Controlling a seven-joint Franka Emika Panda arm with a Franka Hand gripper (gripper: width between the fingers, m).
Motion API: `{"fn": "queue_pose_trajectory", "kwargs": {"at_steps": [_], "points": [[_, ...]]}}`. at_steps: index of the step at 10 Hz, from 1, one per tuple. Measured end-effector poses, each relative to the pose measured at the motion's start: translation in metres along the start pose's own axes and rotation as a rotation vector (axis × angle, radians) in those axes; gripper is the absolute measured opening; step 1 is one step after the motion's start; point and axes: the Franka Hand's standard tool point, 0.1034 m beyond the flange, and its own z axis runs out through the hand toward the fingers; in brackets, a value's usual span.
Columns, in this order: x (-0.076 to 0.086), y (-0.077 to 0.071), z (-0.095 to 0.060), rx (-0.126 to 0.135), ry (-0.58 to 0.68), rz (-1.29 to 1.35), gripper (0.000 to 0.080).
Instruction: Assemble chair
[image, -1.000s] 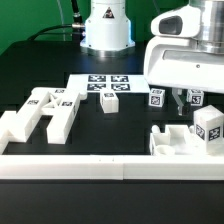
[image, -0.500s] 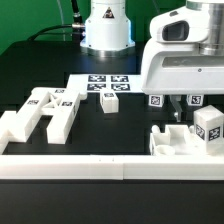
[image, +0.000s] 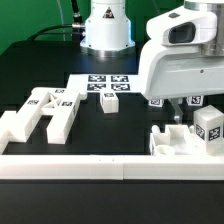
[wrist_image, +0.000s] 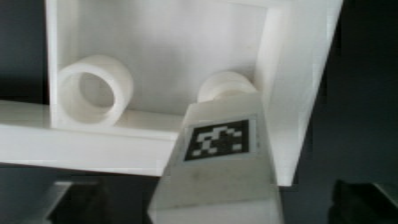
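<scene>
The chair parts are white with square tags. An H-shaped frame (image: 45, 110) lies at the exterior view's left, and a small peg (image: 109, 102) lies near the middle. The boxy seat (image: 178, 143) stands at the right, with a tagged block (image: 210, 125) beside it. My gripper (image: 177, 112) hangs just above the seat's far side. In the wrist view my gripper (wrist_image: 222, 205) is open. Its dark fingers (wrist_image: 80, 200) stand on either side of a tapered tagged part (wrist_image: 217, 140), with a gap on each side. The seat's wall with round holes (wrist_image: 93, 88) lies beyond.
The marker board (image: 90, 78) lies in front of the robot base (image: 106, 28). A long white border wall (image: 100, 168) runs along the near edge. Two more tagged parts (image: 157, 100) show behind the gripper, partly hidden by it.
My gripper has shifted a little toward the exterior view's left over the seat. The loose parts have not moved.
</scene>
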Motion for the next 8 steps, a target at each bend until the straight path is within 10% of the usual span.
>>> {"fn": "queue_pose_trajectory", "kwargs": {"at_steps": [3, 8], "points": [[0.0007, -0.0004, -0.0009, 0.001, 0.002, 0.001, 0.0296], [0.0008, -0.0044, -0.0013, 0.004, 0.005, 0.312, 0.0294]]}}
